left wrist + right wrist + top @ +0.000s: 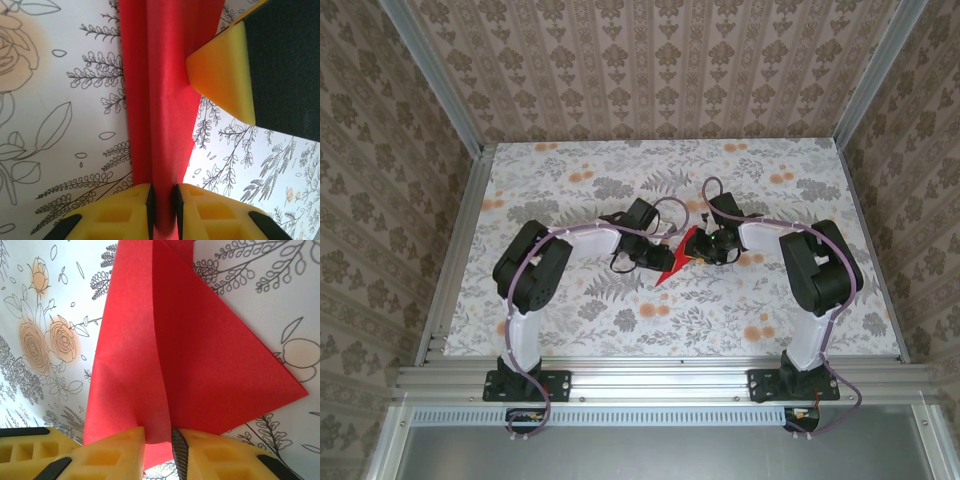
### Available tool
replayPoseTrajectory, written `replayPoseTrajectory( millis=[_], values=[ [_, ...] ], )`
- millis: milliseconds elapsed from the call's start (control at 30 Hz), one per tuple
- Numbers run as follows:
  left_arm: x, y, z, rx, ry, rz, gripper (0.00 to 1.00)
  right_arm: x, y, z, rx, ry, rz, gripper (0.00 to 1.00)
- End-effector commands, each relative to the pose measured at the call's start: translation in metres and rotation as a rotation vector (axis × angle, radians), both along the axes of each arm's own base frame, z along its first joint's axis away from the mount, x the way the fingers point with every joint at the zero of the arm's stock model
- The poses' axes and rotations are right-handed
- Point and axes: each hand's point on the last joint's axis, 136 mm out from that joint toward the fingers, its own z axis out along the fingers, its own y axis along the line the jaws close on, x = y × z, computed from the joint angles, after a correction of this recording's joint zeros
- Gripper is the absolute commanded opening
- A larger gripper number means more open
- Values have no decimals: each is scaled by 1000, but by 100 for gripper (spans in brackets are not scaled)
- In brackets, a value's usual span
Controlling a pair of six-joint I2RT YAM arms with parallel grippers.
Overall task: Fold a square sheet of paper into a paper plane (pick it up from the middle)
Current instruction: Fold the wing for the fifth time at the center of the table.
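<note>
Yellow fingers of the left end effector are clamped on the paper plane, a folded red sheet whose long crease runs straight away from them. The right end effector pinches the same paper at its folded edge, and a triangular flap spreads out to one side. From above, the plane sits between the two end effectors over the middle of the floral surface, its tip pointing toward the near edge; whether it touches down I cannot tell.
</note>
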Motion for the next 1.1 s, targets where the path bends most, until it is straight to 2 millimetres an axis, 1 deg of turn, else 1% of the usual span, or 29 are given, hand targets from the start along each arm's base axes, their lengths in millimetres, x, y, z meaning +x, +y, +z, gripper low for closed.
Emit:
replayPoseTrajectory(
  millis=[0,100,267,433,533,667,767,900,933,1067],
  values=[
    [-4,-1,-1,42,5,-7,21,-34,-31,-52,-173,153,-24,28],
    [-7,-2,-2,60,2,-10,22,-34,-31,-53,-175,151,-24,29],
    [-5,-3,4,56,-3,-3,23,-36,-35,-55,-195,159,-25,28],
    [-5,-3,6,52,7,-2,24,-36,-40,-57,-228,165,-29,25],
    [-1,-1,14,36,1,13,28,-38,-45,-59,-260,169,-26,23],
    [7,4,29,-21,8,53,35,-39,-51,-61,-302,175,-21,22],
    [9,6,33,-69,38,76,39,-40,-53,-61,-317,175,-17,21],
    [10,8,31,-121,99,106,39,-41,-54,-63,-329,178,-11,21],
    [11,11,28,-118,112,121,39,-40,-54,-62,-330,176,-13,21],
    [12,17,21,-102,149,157,33,-41,-54,-63,-331,178,-12,21]
  ],
)
